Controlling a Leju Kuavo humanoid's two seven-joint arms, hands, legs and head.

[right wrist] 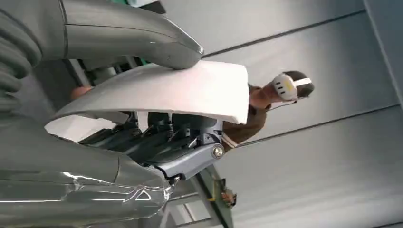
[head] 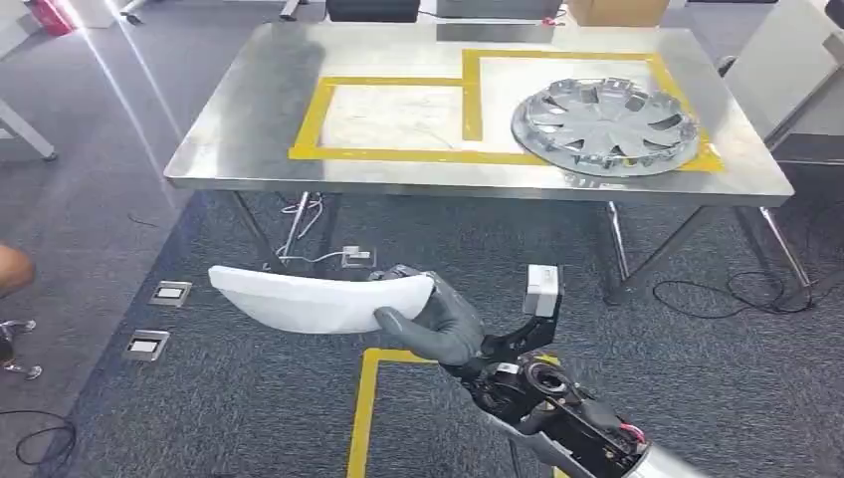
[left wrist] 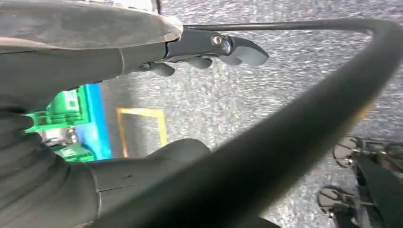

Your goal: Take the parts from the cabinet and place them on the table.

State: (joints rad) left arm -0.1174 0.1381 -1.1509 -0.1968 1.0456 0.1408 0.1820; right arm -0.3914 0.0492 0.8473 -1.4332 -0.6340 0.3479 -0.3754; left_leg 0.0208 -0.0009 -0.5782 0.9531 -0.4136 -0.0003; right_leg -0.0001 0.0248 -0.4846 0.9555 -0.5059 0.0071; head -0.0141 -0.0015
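My right hand (head: 438,324) holds a long, curved white part (head: 309,299) by one end, low in front of me and short of the steel table (head: 249,129). In the right wrist view the thumb (right wrist: 142,42) presses on one face of the white part (right wrist: 180,90) and the darker fingers (right wrist: 190,156) support the other. A silver wheel cover (head: 605,125) lies in the right yellow-taped box on the table. The left taped box (head: 393,118) is bare. In the left wrist view my left hand (left wrist: 157,95) has its fingers (left wrist: 228,47) and thumb apart, holding nothing.
Between me and the table is grey carpet with a yellow tape mark (head: 363,408) and two floor sockets (head: 169,292). Cables trail around the table legs (head: 617,249). A person wearing a headset (right wrist: 266,104) stands nearby. Part of a person (head: 10,269) is at the left edge.
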